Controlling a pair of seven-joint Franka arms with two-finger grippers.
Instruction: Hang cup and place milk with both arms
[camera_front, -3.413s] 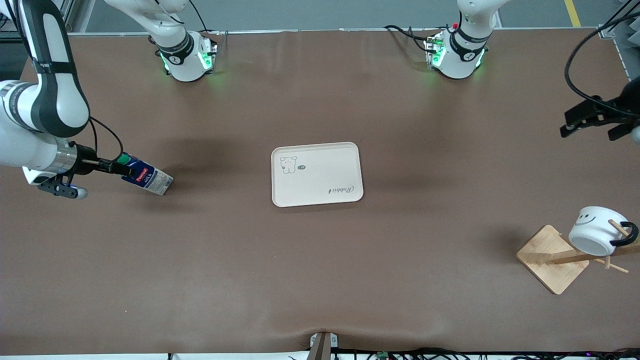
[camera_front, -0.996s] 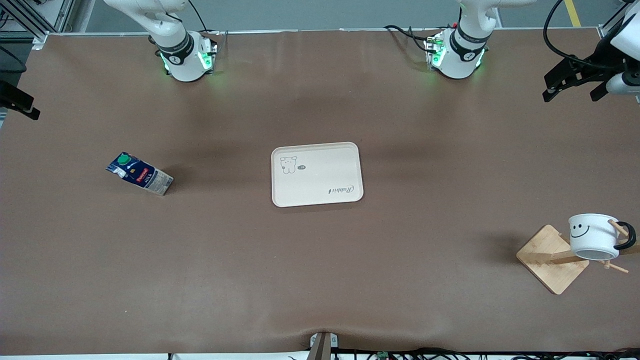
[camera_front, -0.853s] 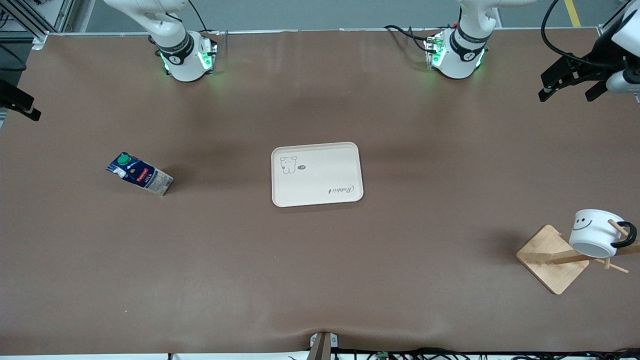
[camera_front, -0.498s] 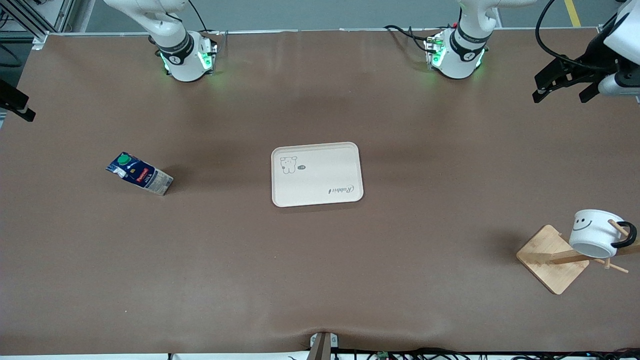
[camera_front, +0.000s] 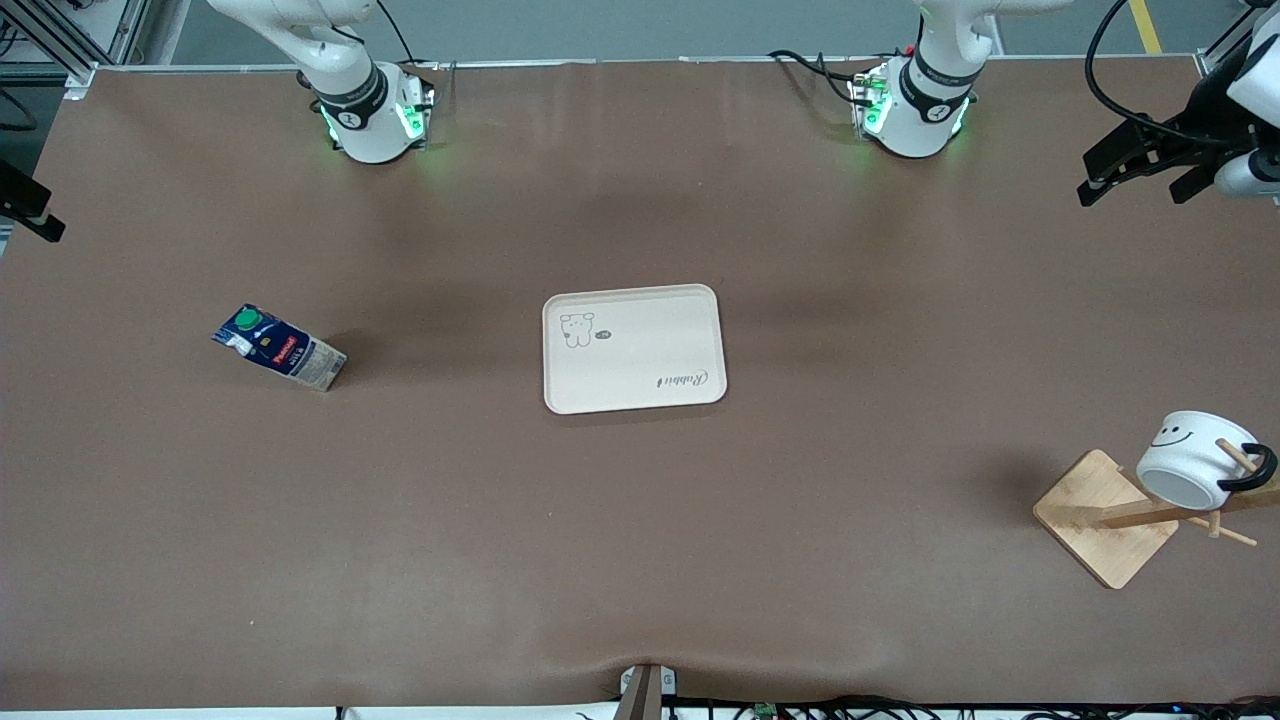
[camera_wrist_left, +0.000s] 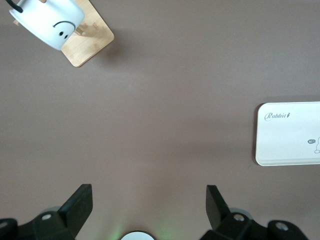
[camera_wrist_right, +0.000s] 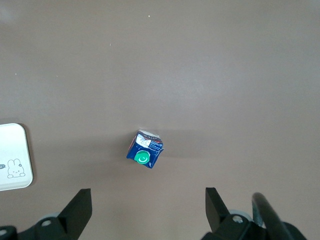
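The milk (camera_front: 280, 348), a dark-blue carton with a green cap, stands on the table toward the right arm's end. It also shows in the right wrist view (camera_wrist_right: 145, 150), cap up. The cup (camera_front: 1190, 470), white with a smiley face, hangs by its black handle on a peg of the wooden rack (camera_front: 1100, 515) at the left arm's end. It also shows in the left wrist view (camera_wrist_left: 47, 22). My left gripper (camera_front: 1135, 190) is open and empty, high over the table's edge at that end. My right gripper (camera_wrist_right: 148, 207) is open and empty, high above the milk's end of the table.
A cream tray (camera_front: 633, 347) with a rabbit drawing lies at the table's middle; it also shows in both wrist views (camera_wrist_left: 290, 132) (camera_wrist_right: 15, 157). The two arm bases (camera_front: 375, 115) (camera_front: 910, 110) stand along the table's edge.
My right gripper has let go of the milk's top and drawn back up to the table's end. My left gripper has shifted a little. The cup has been swinging a little on its peg.
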